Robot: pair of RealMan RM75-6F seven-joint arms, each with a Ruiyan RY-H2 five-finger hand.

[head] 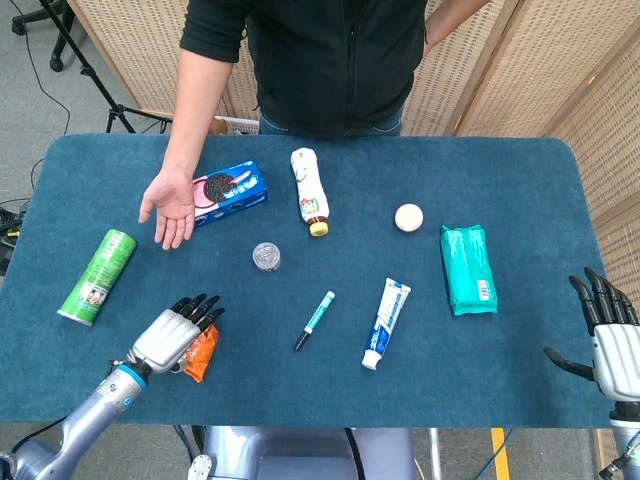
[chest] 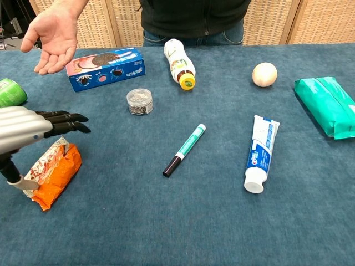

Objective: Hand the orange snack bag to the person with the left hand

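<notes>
The orange snack bag lies on the blue table near the front left; in the head view only its right part shows under my hand. My left hand hovers just above the bag with its fingers stretched out and apart, holding nothing. The person's open palm waits at the far left, turned up. My right hand stays at the table's right edge, fingers spread, holding nothing.
A green can, a blue cookie box, a white bottle, a small clear jar, a teal marker, a toothpaste tube, a white ball and a teal wipes pack lie on the table.
</notes>
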